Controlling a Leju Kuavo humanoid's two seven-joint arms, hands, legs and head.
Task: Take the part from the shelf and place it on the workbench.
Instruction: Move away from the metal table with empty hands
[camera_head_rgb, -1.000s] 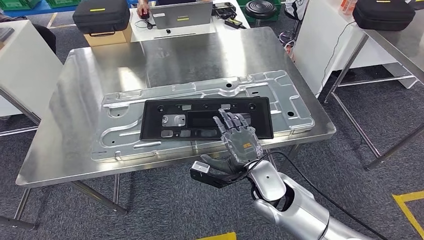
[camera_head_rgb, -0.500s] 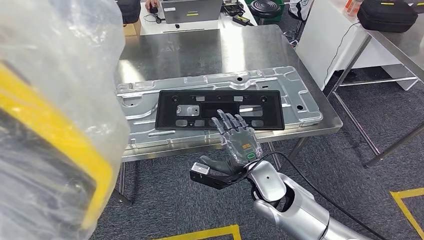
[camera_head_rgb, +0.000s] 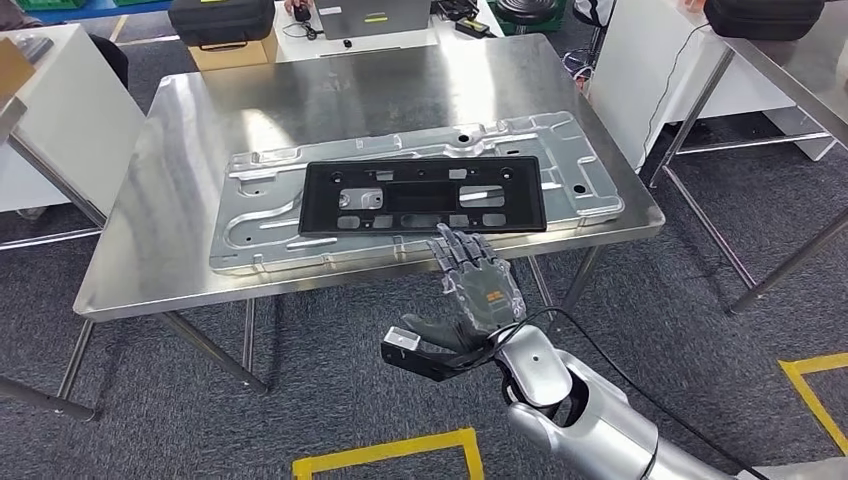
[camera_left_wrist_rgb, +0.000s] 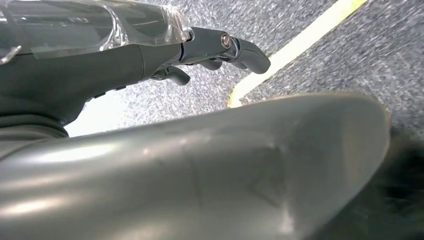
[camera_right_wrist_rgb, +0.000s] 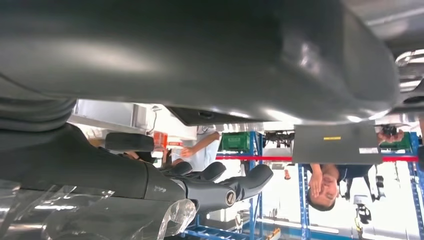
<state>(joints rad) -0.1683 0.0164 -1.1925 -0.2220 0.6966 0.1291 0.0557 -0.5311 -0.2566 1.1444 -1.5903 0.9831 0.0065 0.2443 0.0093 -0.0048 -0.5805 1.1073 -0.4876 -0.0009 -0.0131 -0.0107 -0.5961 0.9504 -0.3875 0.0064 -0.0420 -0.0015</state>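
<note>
On the workbench (camera_head_rgb: 170, 250), flat black rectangular part (camera_head_rgb: 423, 196) with cutouts.

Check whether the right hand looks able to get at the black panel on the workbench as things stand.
Probably yes. The right hand, open and empty, sits just off the workbench's near edge, and the black panel lies uncovered on the silver plate with nothing between them.

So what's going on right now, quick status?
Right hand open, empty, short of the table. Black part lying on the metal plate. Nothing in the way.
</note>
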